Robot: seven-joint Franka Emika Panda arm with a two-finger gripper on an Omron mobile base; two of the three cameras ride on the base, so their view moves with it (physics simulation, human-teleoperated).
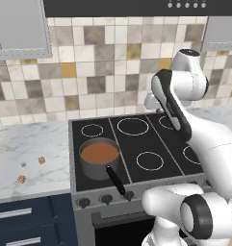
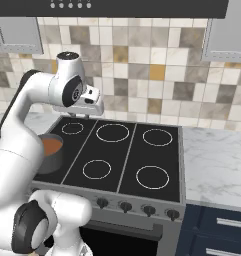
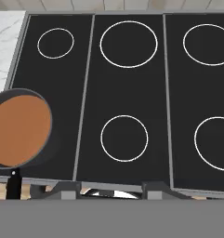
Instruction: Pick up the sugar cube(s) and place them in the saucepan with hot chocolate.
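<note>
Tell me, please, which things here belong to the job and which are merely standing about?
For the job:
- sugar cubes, on the counter
- saucepan, on the stove's front left burner

Just about:
- stove
- knobs
- cabinets
- drawers

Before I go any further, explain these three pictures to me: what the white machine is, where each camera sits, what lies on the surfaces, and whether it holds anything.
The white machine is a robot arm on a driving base, in a rendered kitchen. Two pictures come from cameras on the base, behind the arm to its left and right. The third looks down from the hand itself.

On the black stove stands the saucepan with hot chocolate on the front left ring, its black handle pointing toward the knobs. Three tiny sugar cubes lie on the marble counter left of the stove.

The tool hangs above the front of the stove, far from the cubes. In the hand view nothing sits between its tips, so it holds nothing. Whether it counts as open, I cannot say.
</note>
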